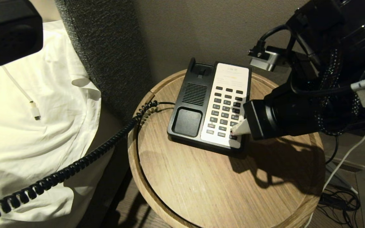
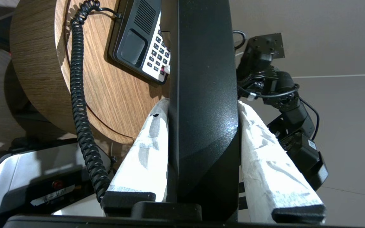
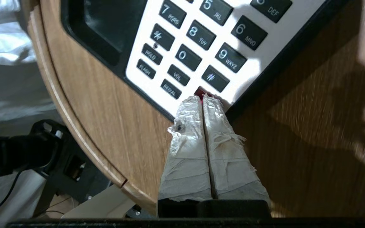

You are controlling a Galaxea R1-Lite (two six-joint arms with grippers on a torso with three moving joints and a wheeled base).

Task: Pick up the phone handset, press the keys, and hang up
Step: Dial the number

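1. The handset (image 2: 201, 95) sits clamped in the left pincer (image 2: 201, 139), held off the phone at the head view's upper left; its cord (image 1: 74, 164) trails to the base (image 1: 188, 107).
2. The right pincer (image 3: 202, 100), fingers pressed together, touches the red key (image 3: 200, 92) among the keys (image 1: 225, 109), mid-frame.
3. The base stands on the round bench (image 1: 201, 190).

The phone handset (image 2: 201, 95) is showing glossy black, its coiled cord (image 1: 74, 164) black as well. The phone base (image 1: 187, 104) is presenting black with a slotted speaker grille (image 1: 195, 94). The keys (image 1: 225, 109) are appearing dark grey with pale lettering on a white faceplate (image 1: 231, 74); one red button (image 3: 200, 92) is showing among them. The round desk (image 1: 201, 183) is displaying light wood grain. Off-white wrapping is covering the right pincer (image 3: 202, 100). The bedsheet (image 1: 27, 142) is appearing white.
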